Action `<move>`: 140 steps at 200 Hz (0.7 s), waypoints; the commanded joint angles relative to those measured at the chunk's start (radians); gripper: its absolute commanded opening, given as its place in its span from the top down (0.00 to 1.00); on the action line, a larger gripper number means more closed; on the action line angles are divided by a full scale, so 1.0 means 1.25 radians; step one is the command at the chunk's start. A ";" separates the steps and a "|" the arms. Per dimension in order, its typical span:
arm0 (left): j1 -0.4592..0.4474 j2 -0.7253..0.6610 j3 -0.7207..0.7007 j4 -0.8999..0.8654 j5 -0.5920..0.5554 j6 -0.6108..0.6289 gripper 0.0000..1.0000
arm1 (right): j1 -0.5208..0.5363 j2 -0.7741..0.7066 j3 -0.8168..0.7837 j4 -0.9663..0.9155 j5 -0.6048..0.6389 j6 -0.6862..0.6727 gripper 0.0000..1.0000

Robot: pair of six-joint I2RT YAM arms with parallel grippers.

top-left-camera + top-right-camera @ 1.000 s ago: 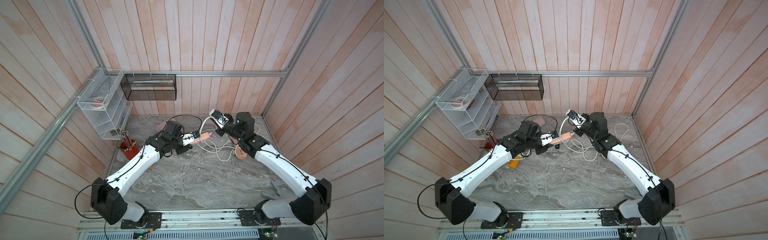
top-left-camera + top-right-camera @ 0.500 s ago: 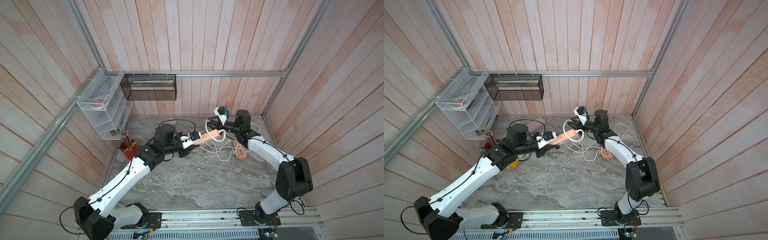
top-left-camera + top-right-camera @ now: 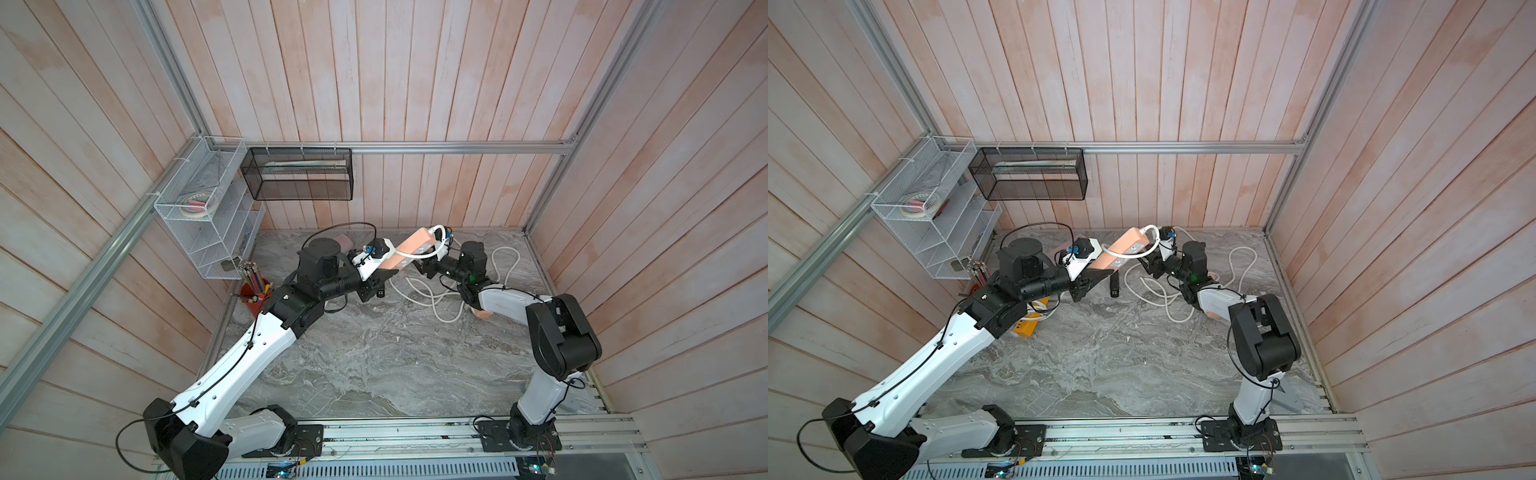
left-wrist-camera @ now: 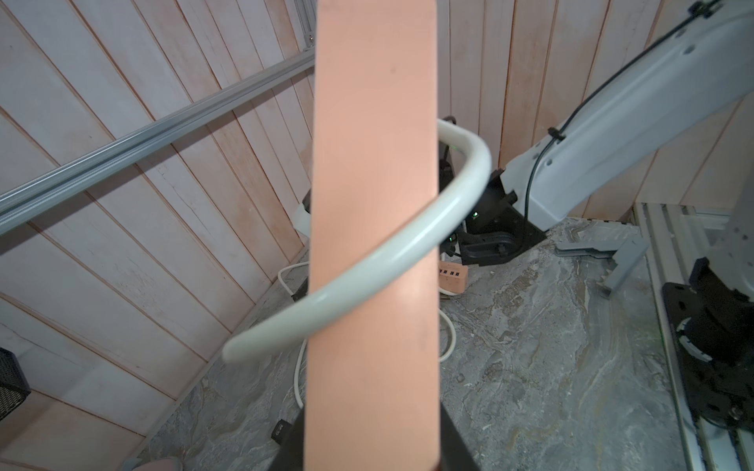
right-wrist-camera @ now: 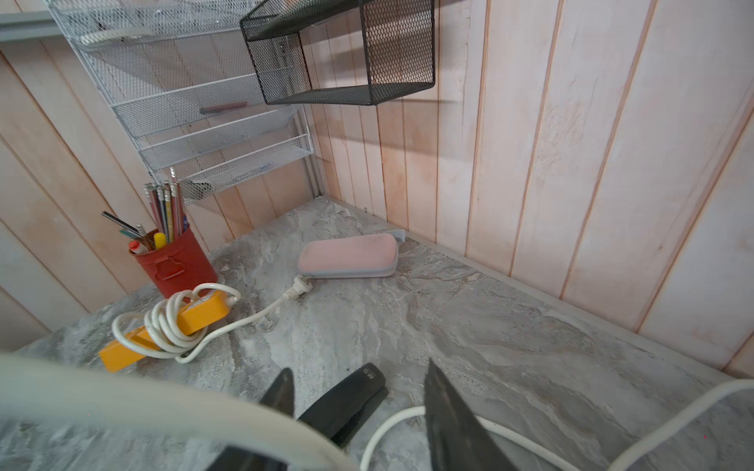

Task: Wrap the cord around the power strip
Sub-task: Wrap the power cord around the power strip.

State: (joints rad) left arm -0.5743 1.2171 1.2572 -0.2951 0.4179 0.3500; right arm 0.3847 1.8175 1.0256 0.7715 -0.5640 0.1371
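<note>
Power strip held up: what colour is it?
Power strip is salmon pink; clearest in left wrist view.

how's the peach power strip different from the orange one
The peach power strip is held off the table by the left gripper; the orange power strip lies on it. The peach one has one loose turn of cord; the orange one has several bunched turns. Both have white cords.
</note>
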 commanded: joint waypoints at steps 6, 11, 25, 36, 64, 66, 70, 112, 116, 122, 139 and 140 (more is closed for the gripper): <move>0.027 -0.004 0.047 0.052 -0.006 -0.058 1.00 | 0.034 0.020 -0.026 0.093 0.092 0.031 0.79; 0.031 -0.001 0.051 0.045 -0.014 -0.060 1.00 | 0.037 0.015 -0.035 0.096 0.107 0.028 0.84; 0.049 0.009 0.072 0.016 -0.026 -0.061 1.00 | 0.047 -0.004 -0.073 0.105 0.157 0.021 0.94; 0.068 0.016 0.092 -0.012 -0.019 -0.064 1.00 | 0.054 -0.025 -0.115 0.107 0.222 0.008 1.00; 0.108 0.034 0.133 -0.070 -0.025 -0.065 1.00 | 0.068 -0.093 -0.220 0.107 0.399 -0.033 1.00; 0.112 0.035 0.134 -0.073 -0.028 -0.064 1.00 | 0.070 -0.098 -0.226 0.105 0.414 -0.039 1.00; 0.119 0.038 0.139 -0.079 -0.039 -0.064 1.00 | 0.076 -0.113 -0.237 0.102 0.445 -0.053 1.00; 0.197 0.116 0.192 -0.174 -0.278 -0.051 1.00 | 0.239 -0.227 -0.330 0.174 0.849 -0.444 1.00; 0.199 0.132 0.199 -0.187 -0.292 -0.047 1.00 | 0.254 -0.236 -0.337 0.197 0.867 -0.487 1.00; 0.199 0.153 0.203 -0.201 -0.311 -0.038 1.00 | 0.275 -0.250 -0.342 0.220 0.882 -0.542 1.00; 0.196 0.203 0.204 -0.228 -0.321 -0.023 1.00 | 0.319 -0.297 -0.333 0.247 0.877 -0.646 1.00; 0.195 0.204 0.204 -0.231 -0.321 -0.022 1.00 | 0.321 -0.300 -0.331 0.245 0.874 -0.650 1.00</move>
State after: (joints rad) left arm -0.3431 1.4055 1.4818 -0.5419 0.1684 0.2920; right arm 0.7372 1.5108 0.6174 0.9886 0.3332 -0.3645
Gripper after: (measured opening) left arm 0.328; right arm 0.083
